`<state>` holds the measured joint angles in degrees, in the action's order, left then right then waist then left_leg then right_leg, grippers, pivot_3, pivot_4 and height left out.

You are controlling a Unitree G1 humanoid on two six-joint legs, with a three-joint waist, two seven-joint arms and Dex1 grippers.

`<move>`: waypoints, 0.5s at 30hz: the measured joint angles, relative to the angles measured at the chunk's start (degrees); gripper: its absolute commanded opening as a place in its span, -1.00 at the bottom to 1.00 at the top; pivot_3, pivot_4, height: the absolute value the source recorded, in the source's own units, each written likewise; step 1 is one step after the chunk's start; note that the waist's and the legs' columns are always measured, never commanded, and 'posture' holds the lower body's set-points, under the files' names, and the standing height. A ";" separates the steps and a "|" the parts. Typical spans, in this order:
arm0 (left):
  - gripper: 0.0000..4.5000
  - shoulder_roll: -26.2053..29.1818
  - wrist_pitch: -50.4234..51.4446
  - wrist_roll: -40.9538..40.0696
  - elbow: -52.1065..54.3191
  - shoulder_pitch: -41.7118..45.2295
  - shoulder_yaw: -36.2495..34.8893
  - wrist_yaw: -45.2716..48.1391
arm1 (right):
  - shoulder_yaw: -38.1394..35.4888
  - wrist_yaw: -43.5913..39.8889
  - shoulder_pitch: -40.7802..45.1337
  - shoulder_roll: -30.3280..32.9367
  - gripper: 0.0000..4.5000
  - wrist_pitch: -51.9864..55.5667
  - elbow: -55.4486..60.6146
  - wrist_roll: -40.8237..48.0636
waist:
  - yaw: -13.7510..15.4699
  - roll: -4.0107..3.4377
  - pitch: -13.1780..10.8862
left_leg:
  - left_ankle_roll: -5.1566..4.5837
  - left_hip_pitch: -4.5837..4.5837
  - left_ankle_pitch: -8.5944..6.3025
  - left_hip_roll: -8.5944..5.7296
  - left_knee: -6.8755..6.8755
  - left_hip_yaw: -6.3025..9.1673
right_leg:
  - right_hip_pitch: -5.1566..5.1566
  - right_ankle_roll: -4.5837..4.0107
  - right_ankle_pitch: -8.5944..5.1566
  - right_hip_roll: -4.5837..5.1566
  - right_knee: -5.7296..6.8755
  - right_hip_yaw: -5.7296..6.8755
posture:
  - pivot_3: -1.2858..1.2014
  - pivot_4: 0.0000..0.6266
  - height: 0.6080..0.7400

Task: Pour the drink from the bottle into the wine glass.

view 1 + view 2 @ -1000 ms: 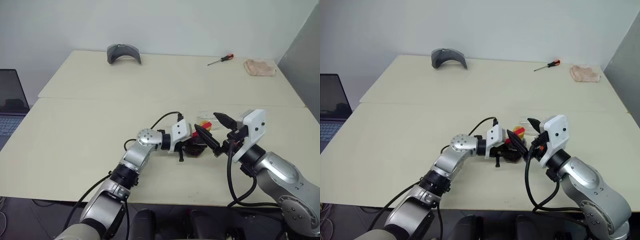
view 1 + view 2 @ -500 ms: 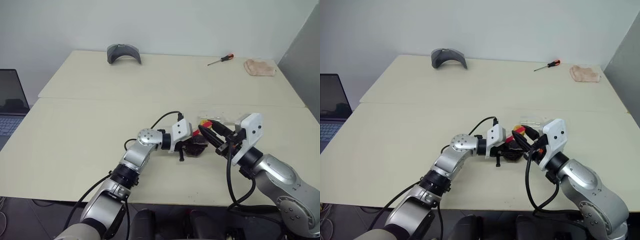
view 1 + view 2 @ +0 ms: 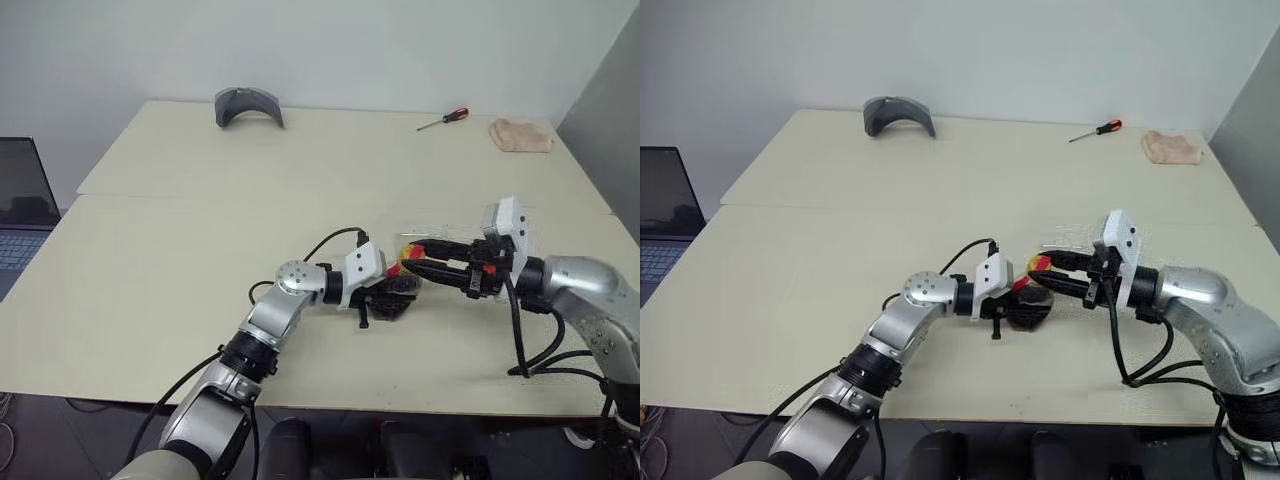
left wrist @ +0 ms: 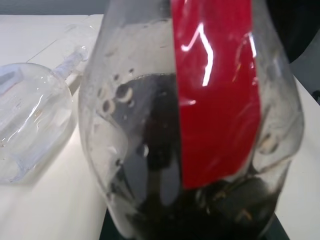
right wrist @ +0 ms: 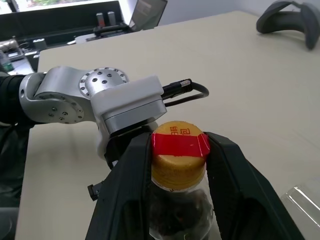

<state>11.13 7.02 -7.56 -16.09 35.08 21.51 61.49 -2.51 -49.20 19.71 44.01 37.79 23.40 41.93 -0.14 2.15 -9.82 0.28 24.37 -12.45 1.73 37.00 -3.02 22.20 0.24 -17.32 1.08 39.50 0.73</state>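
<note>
My left gripper (image 3: 384, 298) is shut around the round body of the clear bottle (image 4: 200, 125), holding it just above the table. The dark drink (image 4: 150, 170) sits in the bottle's lower part, and a red label runs along its side. From the right, my right gripper (image 5: 178, 146) reaches in level, its black fingers (image 5: 125, 185) shut on either side of the yellow cap (image 5: 178, 160), which has red tape across it. The clear wine glass (image 4: 30, 120) is just behind the bottle and seems to lie on its side.
A grey curved object (image 3: 247, 105) rests at the table's far left. A red-handled screwdriver (image 3: 442, 119) and a beige cloth (image 3: 520, 135) lie at the far right. A laptop (image 3: 20, 205) stands off the table's left edge.
My right gripper was open beside the bottle. It has closed on the cap, and the right arm has swung out to the right and turned level. The left arm and bottle kept still.
</note>
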 measured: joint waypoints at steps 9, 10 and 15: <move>-0.67 -0.95 -1.10 -0.04 1.74 -0.08 0.03 -0.83 | -4.95 10.47 -9.67 -2.72 0.58 6.68 11.51 4.67 | 0.13 -0.01 0.00 | 0.01 0.04 0.01 -0.03 0.06 -0.01 | 0.01 0.01 0.01 0.10 0.07 0.00 | 0.03 -0.52 1.00; -0.67 -1.23 -1.32 -0.04 1.67 -0.01 0.00 -0.97 | -6.03 12.67 -10.89 -3.19 0.58 7.01 14.26 5.02 | 0.13 -0.01 0.00 | 0.01 0.02 0.01 -0.02 0.07 -0.01 | -0.01 0.02 0.00 0.09 0.07 0.01 | 0.03 -0.52 1.00; -0.67 -2.00 -2.19 -0.02 0.25 0.33 -0.01 -1.25 | -7.59 24.76 -12.38 -10.05 0.58 7.54 20.63 6.07 | -0.24 -0.03 0.02 | 0.02 -0.04 0.01 0.00 0.03 -0.04 | 0.01 0.16 -0.06 0.06 0.12 -0.04 | 0.03 -0.52 1.00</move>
<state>9.12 4.83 -7.58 -15.84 35.41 21.50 60.24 -10.11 -24.44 7.34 33.96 45.33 44.03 48.00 -0.37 2.12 -9.80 0.30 24.33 -12.44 1.73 37.03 -3.06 22.21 0.39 -17.38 1.14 39.62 0.70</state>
